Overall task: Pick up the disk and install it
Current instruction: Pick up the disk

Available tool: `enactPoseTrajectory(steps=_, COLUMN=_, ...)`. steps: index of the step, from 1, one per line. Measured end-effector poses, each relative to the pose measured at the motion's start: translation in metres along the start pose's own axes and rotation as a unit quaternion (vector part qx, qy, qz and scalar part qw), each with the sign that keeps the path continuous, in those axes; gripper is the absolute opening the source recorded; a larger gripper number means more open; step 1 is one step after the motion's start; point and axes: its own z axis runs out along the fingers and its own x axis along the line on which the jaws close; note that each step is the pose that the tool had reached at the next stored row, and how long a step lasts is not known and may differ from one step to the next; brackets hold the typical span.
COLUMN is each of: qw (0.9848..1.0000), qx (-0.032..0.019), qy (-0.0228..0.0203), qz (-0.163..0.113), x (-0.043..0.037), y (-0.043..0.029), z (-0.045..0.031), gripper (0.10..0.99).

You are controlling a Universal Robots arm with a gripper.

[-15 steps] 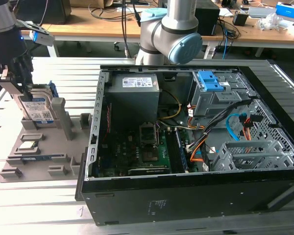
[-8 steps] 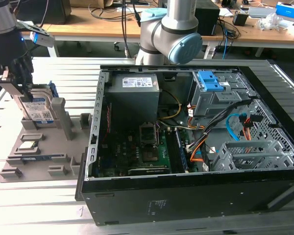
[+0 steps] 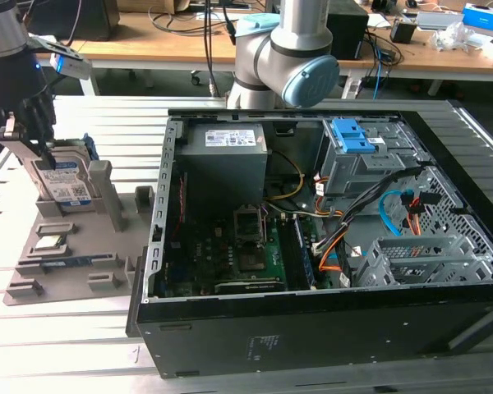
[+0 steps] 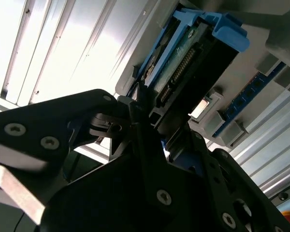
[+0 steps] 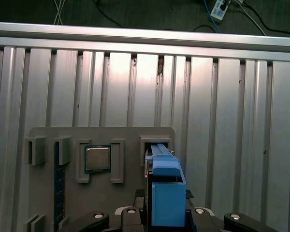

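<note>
The disk (image 3: 66, 185), silver with a white-and-blue label and a blue carrier frame, stands on edge in a slot of the grey parts holder (image 3: 74, 246) at the exterior view's left. My gripper (image 3: 39, 152) comes down on its top edge, with the black fingers on either side of it. In the first wrist view the blue carrier of the disk (image 5: 165, 193) sits squarely between the fingers of the gripper (image 5: 166, 215). The second wrist view shows the disk (image 4: 183, 58) connector end up, with the gripper (image 4: 140, 104) closed against its edge.
The open computer case (image 3: 312, 246) lies to the exterior view's right of the holder, with a grey power supply (image 3: 226, 156) and a drive bay with a blue latch (image 3: 351, 135) inside. A processor chip (image 5: 97, 158) and a memory stick (image 5: 58, 183) also rest on the holder (image 5: 125, 193). The arm's base (image 3: 287, 57) stands behind the case.
</note>
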Motion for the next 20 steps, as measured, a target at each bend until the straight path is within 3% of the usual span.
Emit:
enactPoseTrajectory(steps=13, qw=1.0000, qx=0.0003, qy=-0.0001, qz=0.000, x=0.0000, y=-0.0001, z=-0.0003, gripper=0.369)
enactPoseTrajectory(steps=20, qw=1.0000, qx=0.0001, qy=0.0000, qz=0.000, x=-0.0001, y=0.0003, z=-0.0148, gripper=0.369)
